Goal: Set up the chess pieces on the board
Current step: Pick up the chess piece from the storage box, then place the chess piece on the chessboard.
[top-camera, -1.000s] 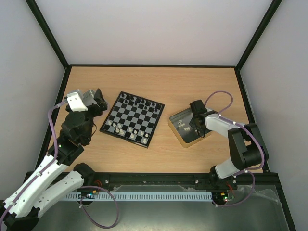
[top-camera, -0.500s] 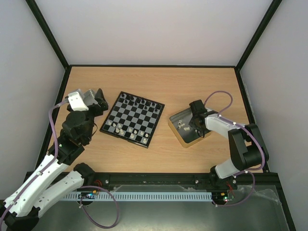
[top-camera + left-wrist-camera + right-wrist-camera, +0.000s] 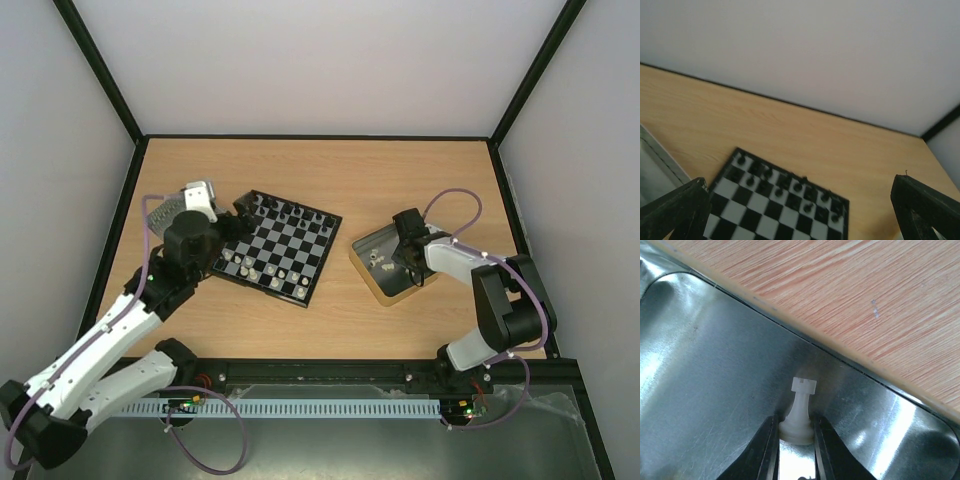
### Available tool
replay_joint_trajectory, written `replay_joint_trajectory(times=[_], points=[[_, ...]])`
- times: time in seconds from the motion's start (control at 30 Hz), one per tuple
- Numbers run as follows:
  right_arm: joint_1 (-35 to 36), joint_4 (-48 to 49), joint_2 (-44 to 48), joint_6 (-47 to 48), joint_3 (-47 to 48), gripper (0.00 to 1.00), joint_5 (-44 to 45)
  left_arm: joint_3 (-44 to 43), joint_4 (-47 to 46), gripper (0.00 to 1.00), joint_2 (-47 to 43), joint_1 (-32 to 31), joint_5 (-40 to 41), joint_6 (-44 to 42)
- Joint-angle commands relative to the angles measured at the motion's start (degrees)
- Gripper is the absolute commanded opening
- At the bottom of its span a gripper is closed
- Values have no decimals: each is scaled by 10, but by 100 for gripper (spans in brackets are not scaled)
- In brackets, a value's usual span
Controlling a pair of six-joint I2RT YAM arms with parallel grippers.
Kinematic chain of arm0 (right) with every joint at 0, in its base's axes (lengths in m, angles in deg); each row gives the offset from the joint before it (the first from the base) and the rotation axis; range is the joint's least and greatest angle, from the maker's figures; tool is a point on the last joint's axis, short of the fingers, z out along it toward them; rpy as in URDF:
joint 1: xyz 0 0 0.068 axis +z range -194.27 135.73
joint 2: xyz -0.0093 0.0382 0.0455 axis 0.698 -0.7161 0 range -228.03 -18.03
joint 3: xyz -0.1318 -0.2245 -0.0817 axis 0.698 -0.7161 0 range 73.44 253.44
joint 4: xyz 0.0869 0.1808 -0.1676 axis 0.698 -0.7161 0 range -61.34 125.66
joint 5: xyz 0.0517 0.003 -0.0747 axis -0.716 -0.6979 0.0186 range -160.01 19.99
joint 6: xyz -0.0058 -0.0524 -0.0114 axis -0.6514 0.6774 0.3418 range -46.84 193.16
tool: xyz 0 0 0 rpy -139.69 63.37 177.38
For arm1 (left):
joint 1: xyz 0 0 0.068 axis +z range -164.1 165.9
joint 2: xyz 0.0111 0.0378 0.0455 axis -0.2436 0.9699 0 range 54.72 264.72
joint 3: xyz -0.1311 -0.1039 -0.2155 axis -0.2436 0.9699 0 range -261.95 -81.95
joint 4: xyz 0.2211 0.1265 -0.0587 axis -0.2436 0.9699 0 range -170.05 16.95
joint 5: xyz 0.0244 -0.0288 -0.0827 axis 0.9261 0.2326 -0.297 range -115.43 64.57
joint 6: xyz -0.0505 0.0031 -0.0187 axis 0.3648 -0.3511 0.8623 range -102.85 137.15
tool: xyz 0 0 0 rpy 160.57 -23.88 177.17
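Cream rook [image 3: 800,410] being pinched at its base between the fingers [image 3: 765,450] of the right gripper [image 3: 796,440] (inside the metal tray [image 3: 710,365]), left gripper [image 3: 800,215] being held wide open.

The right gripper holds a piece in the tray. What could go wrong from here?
1. The right gripper pinches the white rook only at its round base, so it may tilt or slip out when lifted from the tray.
2. The open left gripper hangs over the board near the black pieces; a low move could topple them.
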Motion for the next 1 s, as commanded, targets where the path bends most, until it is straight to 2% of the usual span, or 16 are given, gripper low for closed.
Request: replay_joint_trajectory(times=[0.0, 0.23, 0.47, 0.67, 0.8, 0.97], points=[[2, 18, 23, 19, -10, 12, 18, -31, 41, 99, 51, 3, -109, 57], [2, 92, 111, 90, -32, 13, -46, -37, 19, 100, 129, 6, -293, 59], [5, 220, 202, 161, -46, 13, -278, -65, -37, 99, 201, 9, -464, 86], [11, 327, 247, 157, -42, 13, -481, -113, -49, 100, 265, 25, -570, 151], [26, 377, 262, 147, -42, 13, -570, -121, -107, 99, 294, 34, -644, 212], [39, 406, 276, 146, -40, 12, -636, -138, -135, 99, 327, 34, -716, 234]])
